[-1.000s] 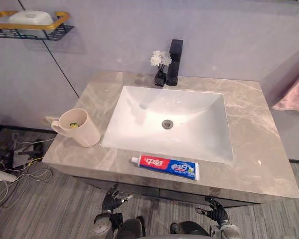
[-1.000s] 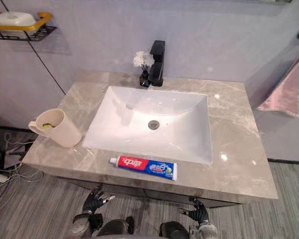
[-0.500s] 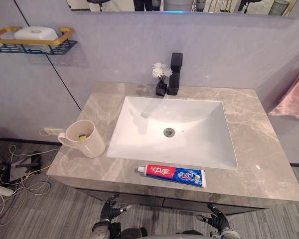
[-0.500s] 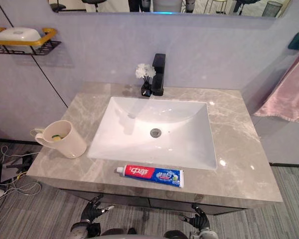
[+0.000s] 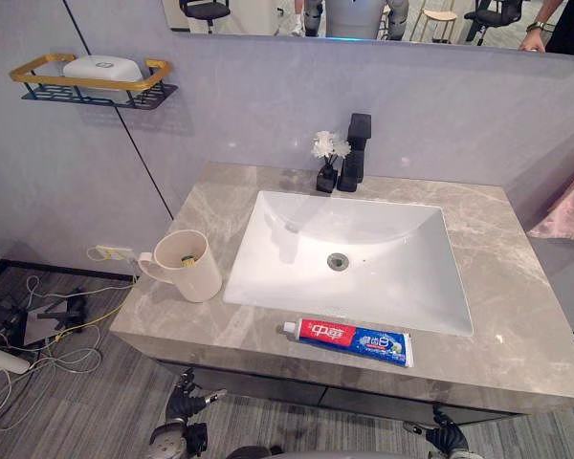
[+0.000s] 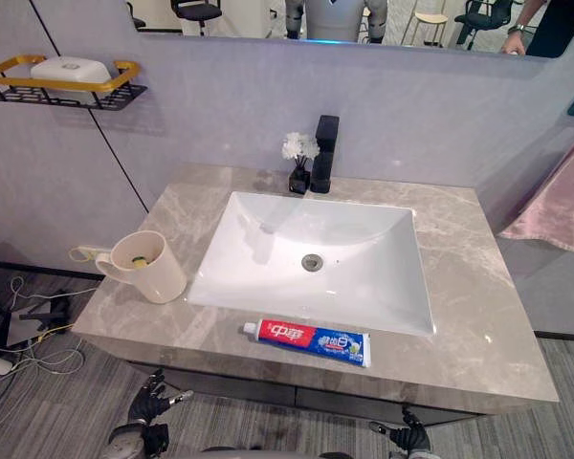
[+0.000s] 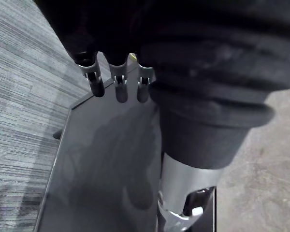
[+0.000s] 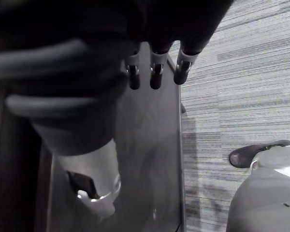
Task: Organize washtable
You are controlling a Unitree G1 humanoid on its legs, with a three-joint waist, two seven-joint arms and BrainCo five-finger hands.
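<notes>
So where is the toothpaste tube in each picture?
Left eye view: toothpaste tube lying on the counter's front strip, before the sink.
Right eye view: same place, nearer picture centre.
Wrist views: dark panel and grey floor.
Shared landmark: black faucet behind the sink.

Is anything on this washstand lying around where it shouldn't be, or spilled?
The toothpaste tube lies flat along the counter's front edge, just before the sink, apart from the mug standing at the left. That looks untidy. Nothing looks spilled or broken.
</notes>
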